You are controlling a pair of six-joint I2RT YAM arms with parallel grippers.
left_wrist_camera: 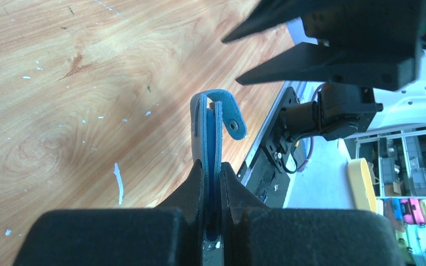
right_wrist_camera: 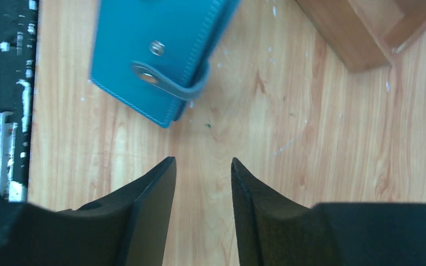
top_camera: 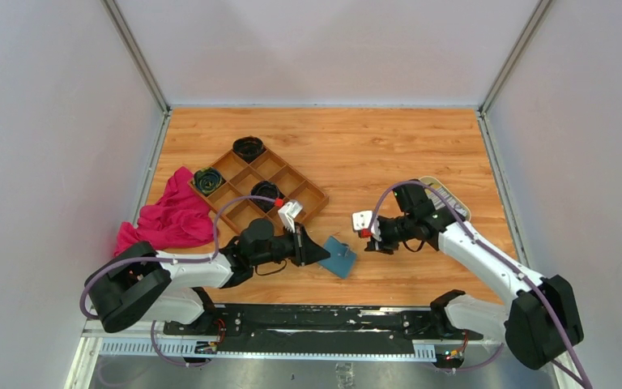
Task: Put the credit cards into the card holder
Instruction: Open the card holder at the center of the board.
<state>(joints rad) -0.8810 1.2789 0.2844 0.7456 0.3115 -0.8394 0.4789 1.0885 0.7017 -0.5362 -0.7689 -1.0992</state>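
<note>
Left tool (left_wrist_camera: pixel 213 166) is clamped narrow on the card holder (left_wrist_camera: pixel 211 124), gripping its near end with one finger on each face. From the left wrist I see the teal wallet edge-on, standing up out of the tool. Its snap tab curls over the far end, hanging loose and not fastened. From the top, the card holder (top_camera: pixel 342 258) sits just past the left tool (top_camera: pixel 324 253), near the front edge of the bench (top_camera: pixel 372 146) and roughly midway between the two arms. I can't tell if it touches the wood.

Right tool (right_wrist_camera: pixel 202 160) is parted, a moderate gap, nothing between the fingers, bare wood under it. It points at the card holder (right_wrist_camera: pixel 155 55) from the other side, near but apart. In the right wrist view I see the wallet's flat face, with one stud on the body and one on the tab.

Wooden compartment tray (top_camera: pixel 269 180) sits behind the left arm, with dark round things in three of its cells. Pink cloth (top_camera: pixel 170 217) lies left of it, touching its corner. Cream oval tray (top_camera: pixel 452 198) is behind the right arm, mostly hidden. Something pale with dark marks is in it, too small for me to say whether it's cards
</note>
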